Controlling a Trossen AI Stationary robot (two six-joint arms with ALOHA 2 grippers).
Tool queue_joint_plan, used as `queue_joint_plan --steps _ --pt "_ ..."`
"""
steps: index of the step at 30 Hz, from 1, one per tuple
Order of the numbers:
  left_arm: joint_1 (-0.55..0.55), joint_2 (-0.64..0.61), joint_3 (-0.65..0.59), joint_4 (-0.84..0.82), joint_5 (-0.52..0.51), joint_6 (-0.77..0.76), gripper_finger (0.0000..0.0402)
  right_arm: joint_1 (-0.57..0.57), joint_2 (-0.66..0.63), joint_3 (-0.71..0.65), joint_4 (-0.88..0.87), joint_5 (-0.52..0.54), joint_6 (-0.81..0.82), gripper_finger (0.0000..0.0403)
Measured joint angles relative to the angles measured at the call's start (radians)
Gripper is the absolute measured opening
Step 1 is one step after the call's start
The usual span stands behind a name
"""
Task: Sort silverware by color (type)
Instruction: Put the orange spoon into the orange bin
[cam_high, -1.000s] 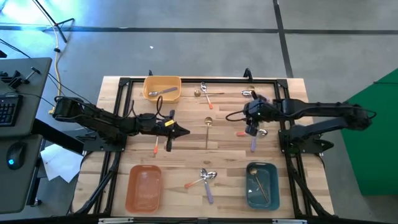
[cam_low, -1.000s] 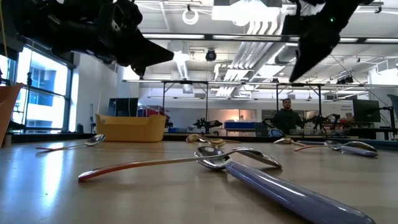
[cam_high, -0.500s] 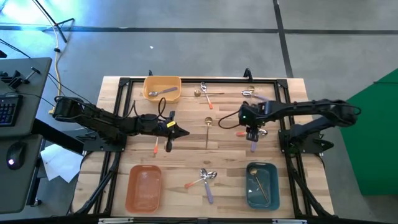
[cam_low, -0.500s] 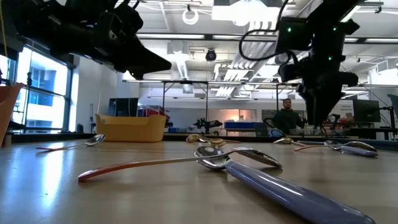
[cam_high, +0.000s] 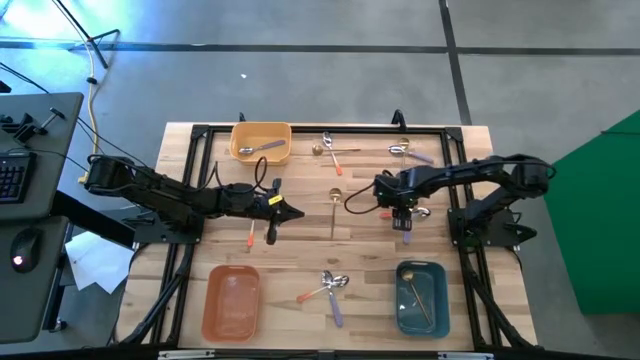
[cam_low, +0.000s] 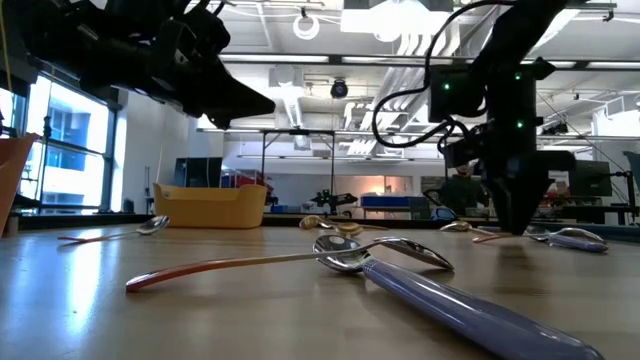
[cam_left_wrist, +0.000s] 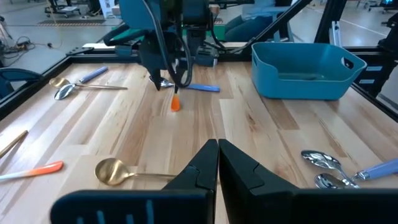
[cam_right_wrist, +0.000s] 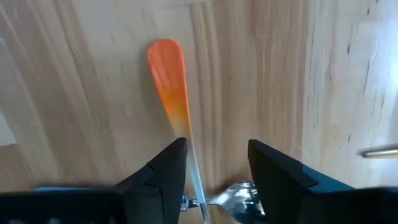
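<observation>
1. Right end effector (cam_right_wrist: 211, 165) low over the table (cam_high: 300, 250), fingers spread either side of an orange-handled spoon (cam_right_wrist: 171, 84); not yet gripped.
2. Left end effector (cam_high: 295, 212) clenched, empty, waiting mid-table.
3. Step: picking the spoon. Next, likely: close on the handle, lift, carry to the orange bin (cam_high: 232, 302).

In the right wrist view the orange-handled silver spoon (cam_right_wrist: 171, 93) runs between the dark fingers (cam_right_wrist: 158, 171), its bowl cut off at the picture's edge. From above, the right pincer (cam_high: 403, 212) covers that spoon's neck. At counter height the lavender-handled spoon (cam_low: 470, 312) runs out of the picture's corner, and the far spoons are too small to sort.
</observation>
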Motion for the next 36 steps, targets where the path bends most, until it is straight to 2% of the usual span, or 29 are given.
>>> queue_joint_plan --steps 9,13,21,26,36 --pt "0.004 0.000 0.000 -0.008 0.000 -0.029 0.0005 0.000 0.001 -0.003 0.005 -0.027 0.016 0.0101" --pt "0.005 0.000 0.000 -0.021 0.000 -0.029 0.0005 0.000 0.002 0.003 0.008 -0.018 0.028 0.0091" --pt "0.006 0.000 0.000 -0.024 0.000 -0.027 0.0005 0.000 0.009 0.075 -0.043 0.036 0.045 0.0135" --pt "0.006 0.000 0.000 -0.024 0.000 -0.027 0.0005 -0.002 0.008 0.067 -0.045 0.035 0.037 0.0163" --pt "0.006 0.000 0.000 -0.023 0.000 -0.027 0.0005 -0.012 0.008 0.013 -0.017 0.027 0.026 0.0167"
